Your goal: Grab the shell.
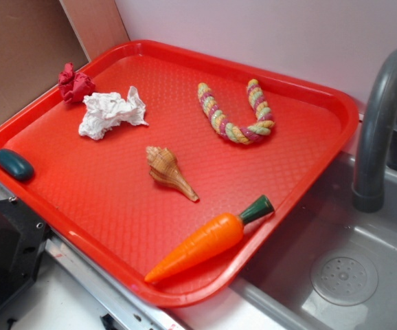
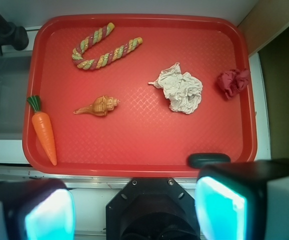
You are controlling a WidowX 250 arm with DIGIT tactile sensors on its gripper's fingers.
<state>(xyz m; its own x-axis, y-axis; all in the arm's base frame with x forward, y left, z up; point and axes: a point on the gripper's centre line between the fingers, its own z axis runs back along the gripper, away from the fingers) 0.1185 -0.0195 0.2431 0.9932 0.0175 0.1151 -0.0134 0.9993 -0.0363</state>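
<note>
On red tray [image 1: 322, 103]: one shell [image 1: 165, 169] | one carrot [image 1: 209, 239] | one rope [image 1: 234, 113] | gripper [image 2: 134, 210] released

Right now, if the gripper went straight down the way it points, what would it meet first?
Judging by the wrist view, the open gripper points down near the tray's near rim, so it would likely meet the bare tray floor inside that rim, not the shell. Depth is unclear.
</note>
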